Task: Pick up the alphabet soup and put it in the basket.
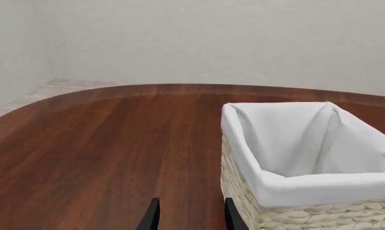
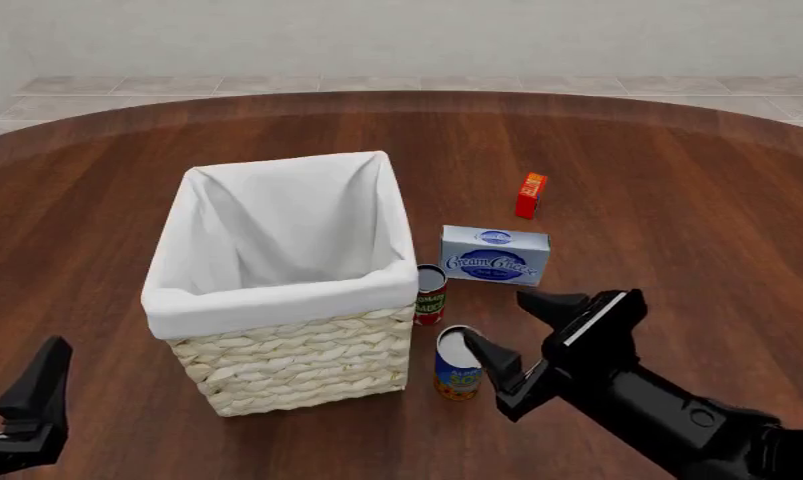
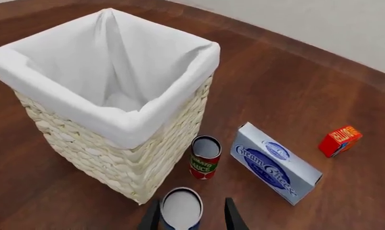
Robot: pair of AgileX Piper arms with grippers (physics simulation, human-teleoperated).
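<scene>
Alphabet soup point(image 2: 457, 364): one can, upright on the worktop point(image 2: 668, 180), just beside the basket's near corner.
Right gripper point(image 2: 532, 331): fingers spread apart, empty, close to the soup's top but not yet around it.
Left gripper point(image 1: 190, 219): fingers parted, holding nothing, at the basket's other side.
Risk: a finger may push the can over or against the wicker.
Basket point(image 2: 188, 320): one.
Others: one red and green can point(image 2: 431, 294), one cream cheese box point(image 2: 495, 255), one small red box point(image 2: 531, 194).
</scene>
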